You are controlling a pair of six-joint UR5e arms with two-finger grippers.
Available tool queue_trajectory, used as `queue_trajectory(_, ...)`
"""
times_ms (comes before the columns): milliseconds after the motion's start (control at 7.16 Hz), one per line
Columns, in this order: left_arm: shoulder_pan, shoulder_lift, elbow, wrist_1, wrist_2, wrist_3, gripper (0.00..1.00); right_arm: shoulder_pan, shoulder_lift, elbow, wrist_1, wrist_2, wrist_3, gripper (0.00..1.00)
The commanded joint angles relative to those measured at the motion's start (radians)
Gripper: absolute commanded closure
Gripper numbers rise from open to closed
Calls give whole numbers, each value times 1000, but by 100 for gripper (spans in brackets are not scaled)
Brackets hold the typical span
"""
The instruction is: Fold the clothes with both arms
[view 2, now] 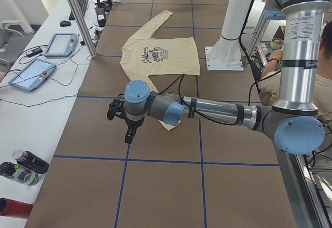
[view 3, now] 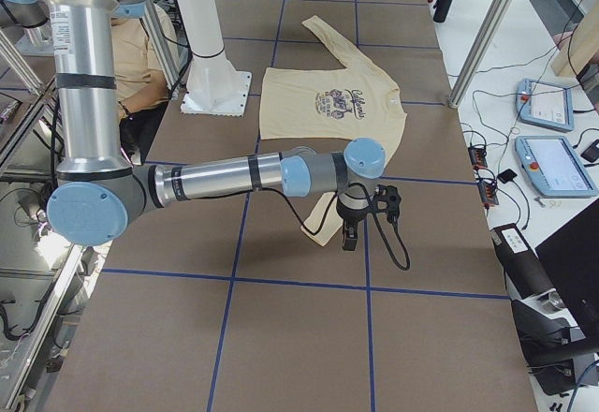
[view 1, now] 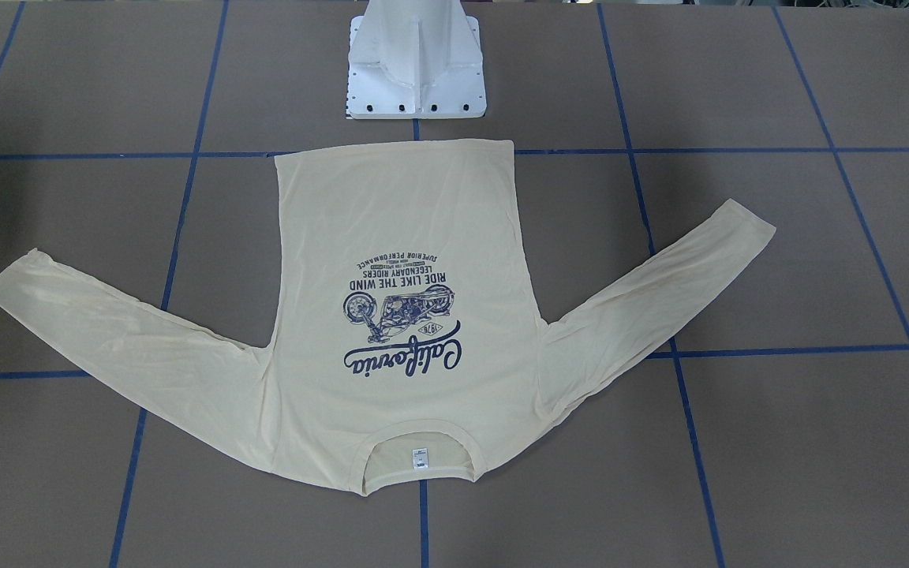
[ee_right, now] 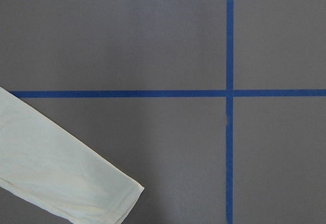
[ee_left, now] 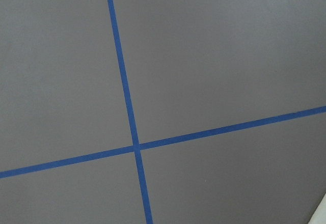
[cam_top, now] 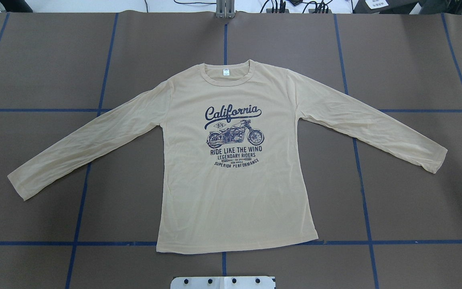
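One shirt (view 1: 399, 237) is lying flat on the bench (view 1: 778, 457) in the front view, with its collar nearest the camera. From overhead, its sleeves are spreading wide. The side views are showing the left end effector (view 2: 128, 134) and the right end effector (view 3: 350, 240) hanging over the bench. They are both open. The right wrist view is showing one cuff.

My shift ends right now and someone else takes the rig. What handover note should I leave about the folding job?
The left gripper hovers off the shirt's left sleeve end; its wrist view shows only bare table. The gripper is open.
The right gripper hovers by the right cuff. The gripper is open.
The T-shirt lies flat, print up, sleeves spread, collar away from the robot.
Done: nothing folded yet.
Left: every fold, sleeves and body.
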Motion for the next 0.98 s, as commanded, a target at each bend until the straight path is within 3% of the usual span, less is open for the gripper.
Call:
queue_trajectory(0,1,-3,-16,4,3,9,0,0,-29,48,0,1,0,0)
queue_trajectory(698,2,8,-10,-3,-10,3,0,-1,-36,44,11,29,0,0)
queue_trajectory(838,4,5,34,-14,-11,8,0,-1,-36,36,11,29,-3,0)
